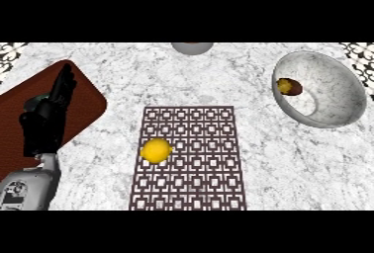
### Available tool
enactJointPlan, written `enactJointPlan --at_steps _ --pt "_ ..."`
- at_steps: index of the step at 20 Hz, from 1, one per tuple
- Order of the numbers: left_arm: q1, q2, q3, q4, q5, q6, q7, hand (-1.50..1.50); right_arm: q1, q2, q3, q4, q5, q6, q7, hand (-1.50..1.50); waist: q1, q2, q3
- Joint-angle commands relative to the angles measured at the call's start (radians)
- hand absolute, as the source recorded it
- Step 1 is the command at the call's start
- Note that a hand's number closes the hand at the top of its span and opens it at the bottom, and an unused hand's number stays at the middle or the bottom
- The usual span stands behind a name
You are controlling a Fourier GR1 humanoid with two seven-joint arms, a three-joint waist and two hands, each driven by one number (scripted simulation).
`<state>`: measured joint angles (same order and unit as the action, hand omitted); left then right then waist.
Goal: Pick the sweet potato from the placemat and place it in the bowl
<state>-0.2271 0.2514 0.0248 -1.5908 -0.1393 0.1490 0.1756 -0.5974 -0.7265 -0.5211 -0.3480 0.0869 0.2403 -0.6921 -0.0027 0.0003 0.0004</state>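
Head view | marble counter (pixel 292 163) | sweet potato (pixel 290 87) in bowl (pixel 332 94) | lemon (pixel 156 150) on placemat (pixel 197 183) | left robot hand (pixel 45 118): fingers straight, empty

- Grey round object (pixel 191 47): cut off by the top edge, only its lower part shows; what it is cannot be told.
- Patterned placemat (pixel 197 148): near end cut off by the lower edge.
- Dark red mat (pixel 86 101): cut off at the left edge, partly hidden behind the left forearm (pixel 29 190).
- Left forearm: cut off at the lower corner.
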Motion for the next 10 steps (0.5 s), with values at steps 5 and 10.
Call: enactJointPlan --at_steps 5,10 --pt "0.000 -0.023 0.015 -0.007 -0.018 -0.015 0.005 0.00 0.148 0.014 0.020 -0.152 -0.068 0.086 -0.018 -1.50 0.002 -0.001 0.000" --pt "0.035 -0.008 0.030 -0.056 -0.012 -0.054 0.023 0.00 0.268 0.051 0.021 -0.289 -0.126 0.125 0.016 -1.50 0.000 -0.002 -0.001"
